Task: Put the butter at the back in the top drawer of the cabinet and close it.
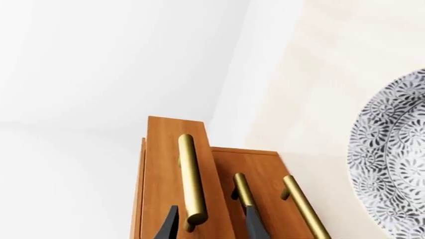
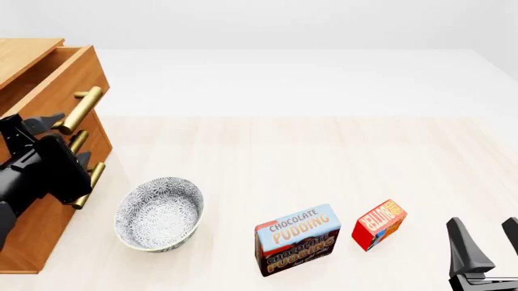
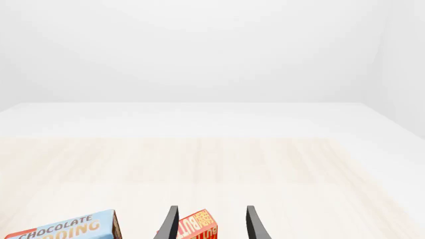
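The left gripper [image 1: 207,223] straddles the top drawer's [image 2: 60,79] brass handle [image 1: 191,179] with fingers spread, not pinching; the cabinet's [image 2: 40,206] drawer stands pulled out. The right gripper [image 2: 486,242] hangs open, empty, at four o'clock of the butter [image 2: 379,224], which stands on the table [image 2: 324,151] at three o'clock of the pudding box [image 2: 298,239].

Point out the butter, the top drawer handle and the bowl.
butter [image 2: 379,224]: front view, on its red-orange lettered top face.
top drawer handle [image 2: 81,109]: front view, mid-length on the brass bar.
bowl [image 2: 155,209]: front view, on the patterned inner wall.
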`<state>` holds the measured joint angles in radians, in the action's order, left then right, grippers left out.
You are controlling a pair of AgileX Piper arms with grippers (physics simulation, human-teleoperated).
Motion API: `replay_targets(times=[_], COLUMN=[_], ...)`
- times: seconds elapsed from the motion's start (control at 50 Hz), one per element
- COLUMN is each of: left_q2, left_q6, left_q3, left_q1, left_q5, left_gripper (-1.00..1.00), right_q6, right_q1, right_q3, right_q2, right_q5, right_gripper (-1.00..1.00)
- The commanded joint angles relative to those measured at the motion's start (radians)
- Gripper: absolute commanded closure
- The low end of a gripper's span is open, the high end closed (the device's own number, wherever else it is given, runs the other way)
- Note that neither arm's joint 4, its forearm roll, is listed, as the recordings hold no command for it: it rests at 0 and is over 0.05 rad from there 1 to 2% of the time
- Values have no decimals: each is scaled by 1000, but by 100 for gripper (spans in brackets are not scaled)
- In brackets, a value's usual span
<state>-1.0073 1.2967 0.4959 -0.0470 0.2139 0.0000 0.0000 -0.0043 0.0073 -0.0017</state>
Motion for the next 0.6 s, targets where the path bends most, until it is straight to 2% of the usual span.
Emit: replay_targets(times=[0.02, 0.6], left_q2=[0, 0], left_q6=[-1, -1], left_q3=[-3, -3], left_q1=[-2, -2], left_q5=[-3, -3], left_gripper=[-100, -100], right_q6=[0, 0], right_q1=[0, 0], right_q3=[0, 0], right_q2=[0, 0], right_q5=[0, 0], right_gripper=[-100, -100])
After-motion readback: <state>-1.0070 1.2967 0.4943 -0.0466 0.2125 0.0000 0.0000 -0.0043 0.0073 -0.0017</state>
